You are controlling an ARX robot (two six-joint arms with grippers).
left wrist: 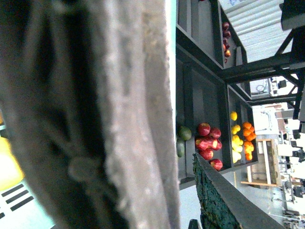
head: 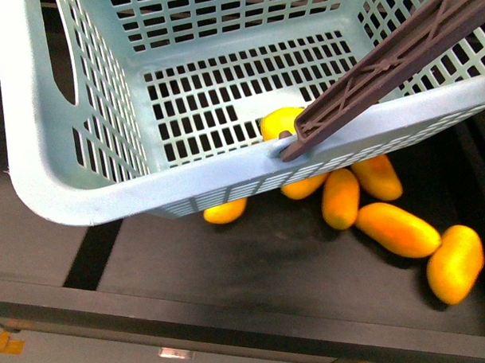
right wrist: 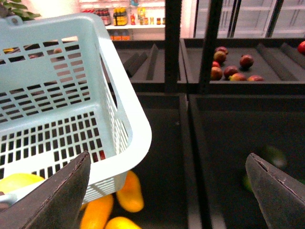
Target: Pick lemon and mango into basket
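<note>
The aqua basket [head: 59, 183] hangs tilted over the dark shelf [head: 263, 262]. The right gripper [right wrist: 167, 157] is spread wide and empty. I cannot tell the left gripper's [left wrist: 209, 200] state, since a blur covers it. The mango [head: 396, 229] lies on the shelf at the basket's 5 o'clock. The lemon [head: 278, 121] sits inside the basket.

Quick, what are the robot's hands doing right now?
Left gripper: cannot tell, its wrist view is blurred.
Right gripper: open, holding nothing.
</note>
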